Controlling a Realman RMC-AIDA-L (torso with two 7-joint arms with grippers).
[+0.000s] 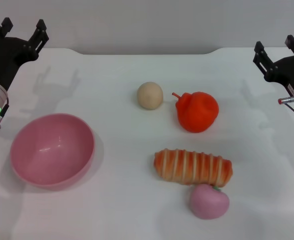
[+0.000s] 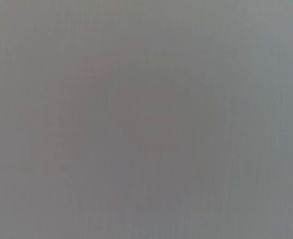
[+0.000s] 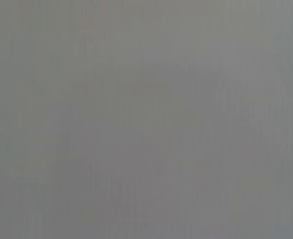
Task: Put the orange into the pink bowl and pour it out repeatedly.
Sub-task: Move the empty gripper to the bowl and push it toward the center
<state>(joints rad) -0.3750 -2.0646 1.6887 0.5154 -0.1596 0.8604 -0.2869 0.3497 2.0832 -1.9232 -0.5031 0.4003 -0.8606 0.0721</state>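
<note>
orange: sits on the table, out in the open, stem curling toward the ball; well apart from both grippers, nearer the right gripper than the left, forward and inward of it.
bowl: pink, upright, hollow, nothing inside; just below and slightly inward of the left gripper's arm, well apart from the orange across the table.
left gripper: raised at the far left corner, fingers spread apart, holding nothing; the bowl is the nearest thing to it.
right gripper: raised at the far right edge, fingers spread apart, holding nothing; partly cut by the picture edge.
ball: beige, just beside the orange on the side toward the left gripper, a small gap between them.
bread: striped orange and cream, lying lengthwise, near the orange on the side toward the robot, not touching it.
peach: small, pink, touching or all but touching the bread's near edge, closest of all things to the robot's body; well below the right gripper.
table: white; carries the bowl, ball, orange, bread and peach.
wrist views: both show only a flat grey field, nothing to tell apart.
</note>
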